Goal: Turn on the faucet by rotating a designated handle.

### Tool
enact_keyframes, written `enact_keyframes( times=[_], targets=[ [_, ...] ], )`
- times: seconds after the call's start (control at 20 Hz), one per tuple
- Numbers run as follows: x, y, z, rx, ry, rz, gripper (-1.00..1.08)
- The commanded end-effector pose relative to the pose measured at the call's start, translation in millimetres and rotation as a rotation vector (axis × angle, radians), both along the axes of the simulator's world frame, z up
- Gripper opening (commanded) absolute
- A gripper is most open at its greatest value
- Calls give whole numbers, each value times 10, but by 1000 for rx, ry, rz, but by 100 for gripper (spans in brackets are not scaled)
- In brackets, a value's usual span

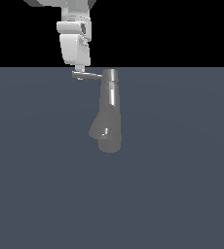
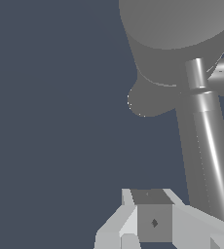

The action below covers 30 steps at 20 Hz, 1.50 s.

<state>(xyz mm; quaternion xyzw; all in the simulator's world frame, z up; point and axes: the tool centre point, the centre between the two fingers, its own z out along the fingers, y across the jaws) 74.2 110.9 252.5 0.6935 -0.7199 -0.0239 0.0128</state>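
Grey faucet (image 1: 109, 112) upright; gripper (image 1: 79, 69) at handle (image 1: 89, 75) tip beside column top; jaw state unclear; rotation seemingly not begun.

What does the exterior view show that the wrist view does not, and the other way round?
Only the exterior view shows the arm's white wrist above the gripper, the whole faucet on the grey floor, and its angled spout. Only the wrist view shows the gripper's fingers from close up, and the faucet's column as a wide round body. Both show the thin handle running sideways from the column, with the gripper at its outer end.
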Motion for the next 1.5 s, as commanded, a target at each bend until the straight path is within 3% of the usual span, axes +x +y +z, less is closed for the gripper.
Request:
enact_keyframes(
  times=[0.0,0.7,0.75,1.45],
  targets=[
    [-102,14,6,-1,10,2,-100],
    [-486,39,194,-1,10,2,-100],
    [-395,-64,232,-2,-7,-14,-100],
    [-806,-346,377,-1,2,-5,-100]
  ],
)
